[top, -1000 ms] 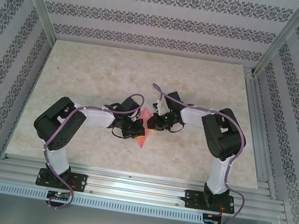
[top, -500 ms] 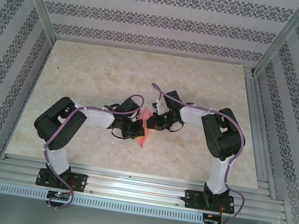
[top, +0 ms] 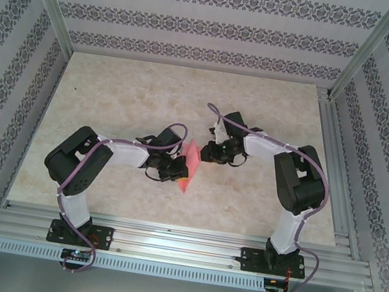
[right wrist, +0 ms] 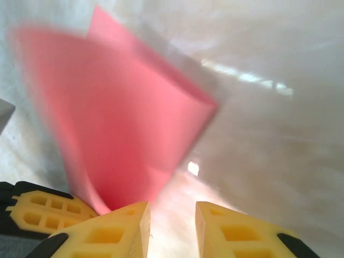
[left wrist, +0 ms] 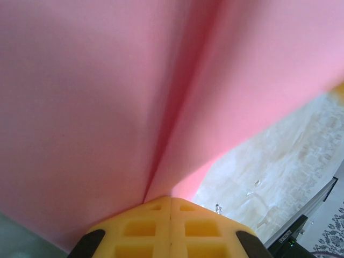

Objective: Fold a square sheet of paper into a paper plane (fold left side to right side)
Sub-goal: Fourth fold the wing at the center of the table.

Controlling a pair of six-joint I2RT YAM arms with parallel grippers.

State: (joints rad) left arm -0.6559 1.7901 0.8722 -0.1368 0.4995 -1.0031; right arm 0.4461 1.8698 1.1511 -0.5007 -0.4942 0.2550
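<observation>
folded pink paper sheet (top: 189, 163) standing up mid-bench (top: 129, 91), left pincer (top: 179, 168) clamped tight on its crease, right pincer (top: 206, 152) just beside it, jaws a bit apart, off the paper

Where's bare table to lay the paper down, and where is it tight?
The far half of the table, from the pink paper to the back wall, is bare. A smaller bare strip lies between the two arm bases along the near rail. Crowded: centre, where the left gripper pinches the paper and the right gripper stands open beside it.
</observation>
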